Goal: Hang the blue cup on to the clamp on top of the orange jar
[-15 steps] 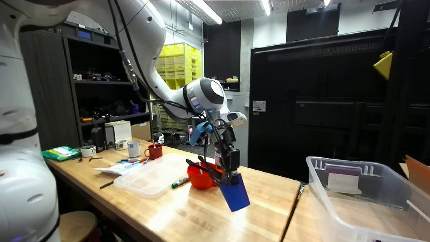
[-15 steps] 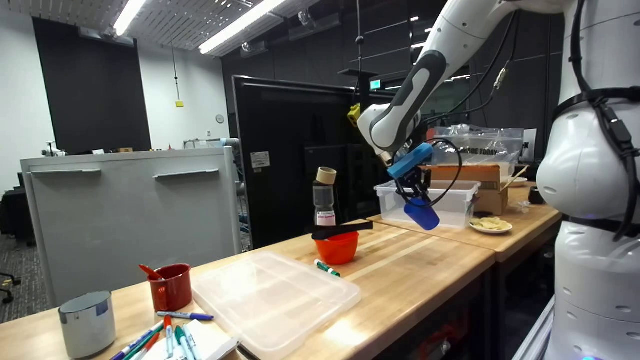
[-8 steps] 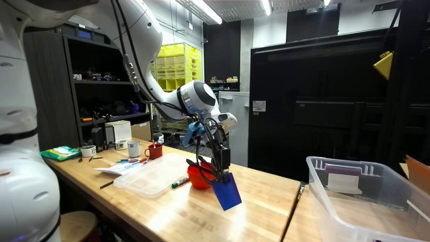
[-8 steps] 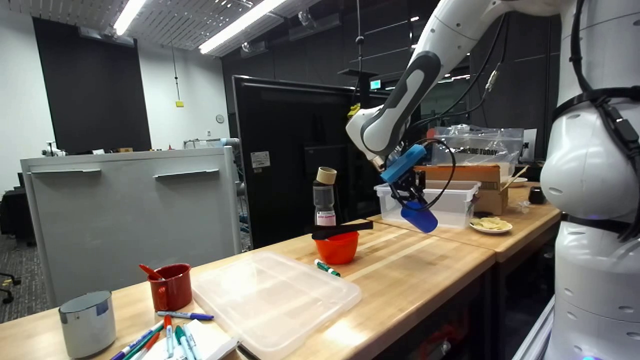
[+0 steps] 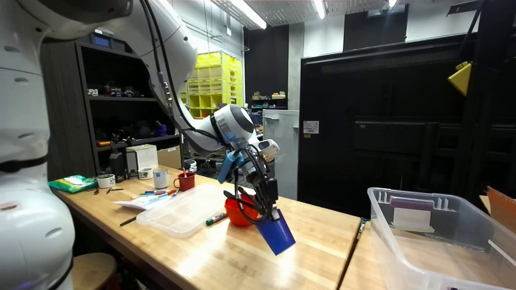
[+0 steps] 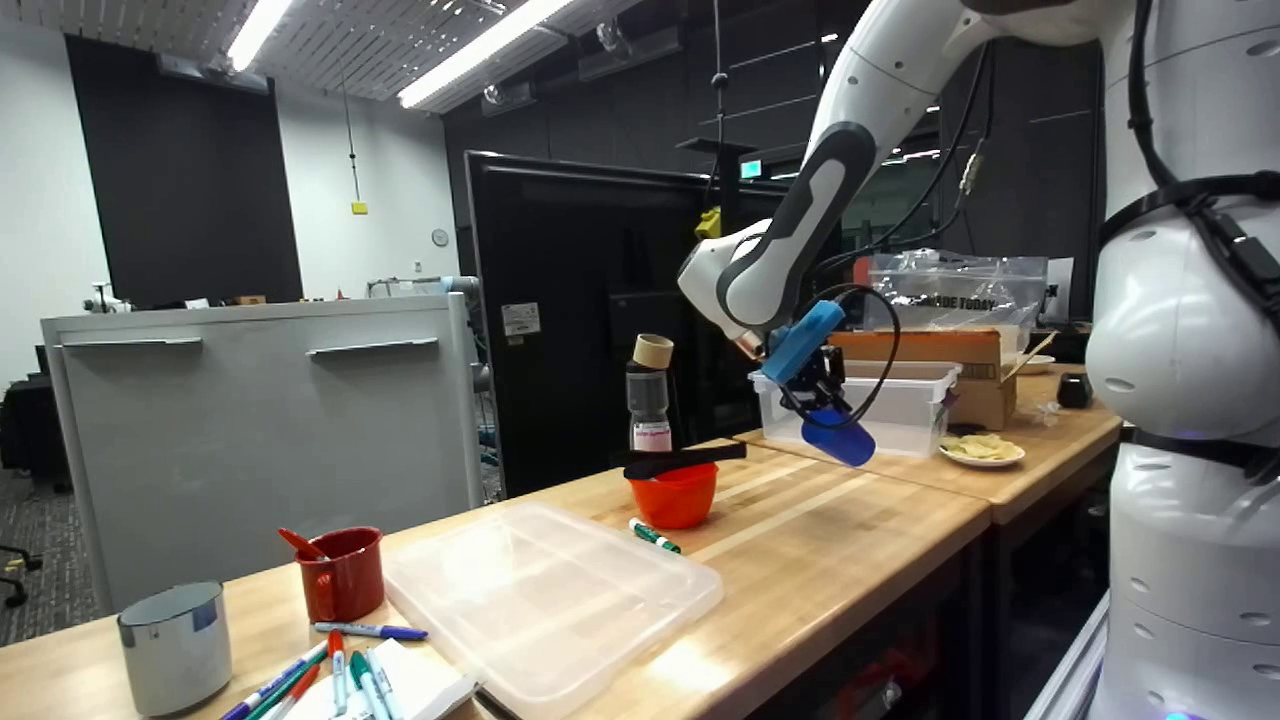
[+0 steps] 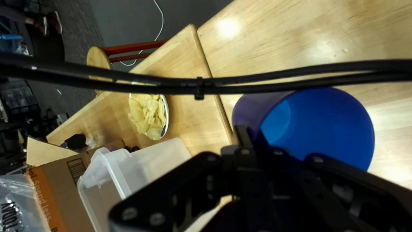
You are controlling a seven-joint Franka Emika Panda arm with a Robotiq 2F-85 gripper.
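The blue cup [image 5: 278, 235] hangs tilted in the air above the table in both exterior views [image 6: 842, 442]. My gripper [image 7: 252, 134] is shut on one wall of it near the rim, one finger inside and one outside. In the wrist view, the open mouth of the blue cup [image 7: 325, 124] faces the camera. The orange jar [image 6: 675, 498] stands on the table, apart from the cup. A black clamp [image 6: 685, 460] lies across its mouth. In an exterior view, the orange jar [image 5: 238, 216] is partly behind my gripper and cables. The jar is not visible in the wrist view.
A green marker [image 6: 655, 536] and a flat clear lid [image 6: 560, 600] lie beside the jar. A red mug [image 6: 342, 575] is farther along. A clear bin [image 5: 427, 249] and a plate of chips [image 6: 983, 450] are on the adjoining table. Cables cross the wrist view.
My gripper and the cup have barely moved in both exterior views. In the last half second, the wrist sank a little and the cup tilted more.
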